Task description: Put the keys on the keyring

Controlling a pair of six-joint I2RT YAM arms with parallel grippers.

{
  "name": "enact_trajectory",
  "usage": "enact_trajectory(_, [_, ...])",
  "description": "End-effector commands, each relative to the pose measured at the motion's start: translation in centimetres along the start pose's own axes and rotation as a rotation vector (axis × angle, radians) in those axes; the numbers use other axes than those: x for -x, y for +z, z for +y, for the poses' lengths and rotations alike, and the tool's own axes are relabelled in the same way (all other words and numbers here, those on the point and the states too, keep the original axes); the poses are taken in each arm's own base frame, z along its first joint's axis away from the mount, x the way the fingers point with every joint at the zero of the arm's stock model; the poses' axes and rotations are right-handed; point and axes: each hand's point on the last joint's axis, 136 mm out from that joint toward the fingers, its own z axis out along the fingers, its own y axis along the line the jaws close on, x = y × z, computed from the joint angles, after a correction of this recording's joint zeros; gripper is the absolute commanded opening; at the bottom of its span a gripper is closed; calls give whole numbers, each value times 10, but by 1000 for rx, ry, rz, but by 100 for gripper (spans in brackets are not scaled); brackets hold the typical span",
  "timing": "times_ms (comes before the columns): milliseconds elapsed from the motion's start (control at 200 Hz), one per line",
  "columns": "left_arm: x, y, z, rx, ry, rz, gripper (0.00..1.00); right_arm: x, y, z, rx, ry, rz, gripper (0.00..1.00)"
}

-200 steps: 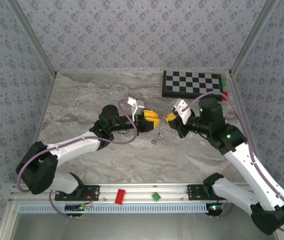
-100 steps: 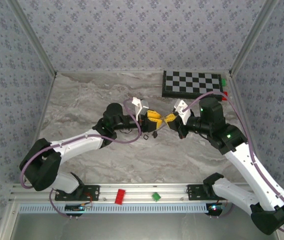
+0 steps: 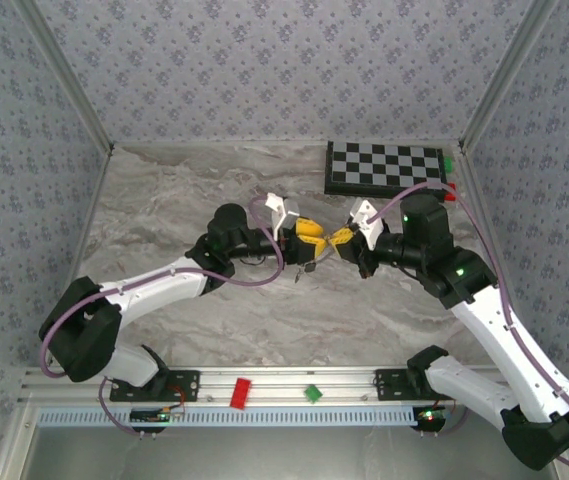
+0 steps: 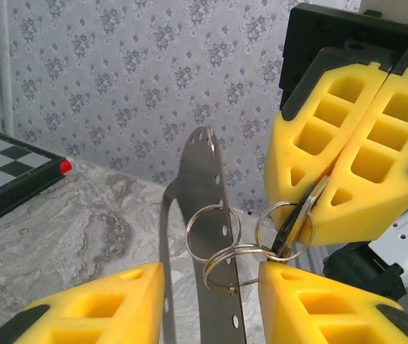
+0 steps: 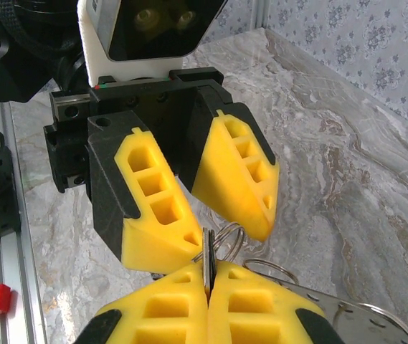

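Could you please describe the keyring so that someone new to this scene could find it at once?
Look to the middle of the marble table, where the left gripper and right gripper meet. The keyring hangs between them, on a key pinched in the right gripper's shut jaws: linked thin wire loops, unlike the flat, hole-punched metal strip beside it.

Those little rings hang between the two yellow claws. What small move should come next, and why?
Probably the left gripper should close gently on the linked rings: its fingers stand apart either side of them, while the right gripper already pinches the key they hang on.
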Motion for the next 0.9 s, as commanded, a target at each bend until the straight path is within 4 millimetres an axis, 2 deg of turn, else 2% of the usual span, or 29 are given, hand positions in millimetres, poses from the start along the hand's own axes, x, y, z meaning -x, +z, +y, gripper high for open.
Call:
enact_trajectory(0, [16, 7, -10, -35, 52, -33, 32, 19, -8, 8, 35, -25, -52, 0])
enact_trajectory(65, [16, 8, -10, -39, 52, -36, 20, 18, -7, 8, 37, -24, -51, 0])
enact_trajectory(155, [16, 7, -10, -35, 51, -37, 12, 17, -7, 8, 35, -23, -47, 0])
enact_trajectory(240, [14, 6, -10, -31, 48, -35, 9, 14, -8, 8, 32, -25, -42, 0])
enact_trajectory(295, [14, 5, -10, -27, 50, -37, 4, 13, -9, 9, 33, -23, -39, 0])
enact_trajectory(405, [13, 4, -8, -15, 48, -39, 4, 9, -11, 10, 25, -18, -34, 0])
enact_trajectory(470, [13, 3, -8, -12, 46, -37, 6, 7, -12, 9, 16, -15, -30, 0])
enact_trajectory(620, [10, 1, -8, -4, 43, -28, 24, 3, -15, 7, 1, -15, -26, 0])
enact_trajectory(735, [14, -6, -7, 15, 45, -39, 31, 0, -14, 5, -5, -21, -22, 0])
enact_trajectory(895, [20, -20, -1, 64, 43, -64, 33, 2, -11, -1, -7, -19, -31, 0])
